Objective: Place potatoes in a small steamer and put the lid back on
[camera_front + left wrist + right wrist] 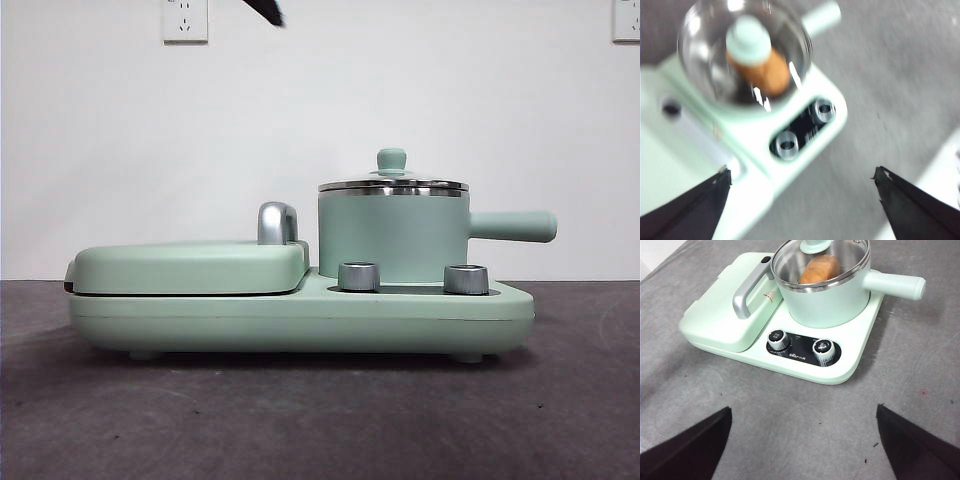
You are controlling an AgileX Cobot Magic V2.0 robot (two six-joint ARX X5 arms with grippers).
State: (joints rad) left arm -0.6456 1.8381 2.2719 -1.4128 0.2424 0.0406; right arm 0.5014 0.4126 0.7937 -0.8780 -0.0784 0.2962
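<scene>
Both claws are spread wide and empty: the left gripper (800, 180) hangs above the small steamer (393, 235) in a blurred view, the right gripper (804, 415) sits back over grey table (790, 415). Through the lid (820, 257), seated on the steamer, the potato (820, 269) shows only partly; the front view hides it entirely behind the pot wall.

The picture is blurred. The left hand (801, 181) hangs above the grey counter (900, 90) with its jaws spread wide and nothing between them. The glass lid (742, 55) sits on the steamer (805, 65), its mint knob (747, 40) over the potato (765, 74) inside. The steamer's handle (821, 16) juts out. Two dials (805, 127) sit on the mint base (760, 165).
</scene>
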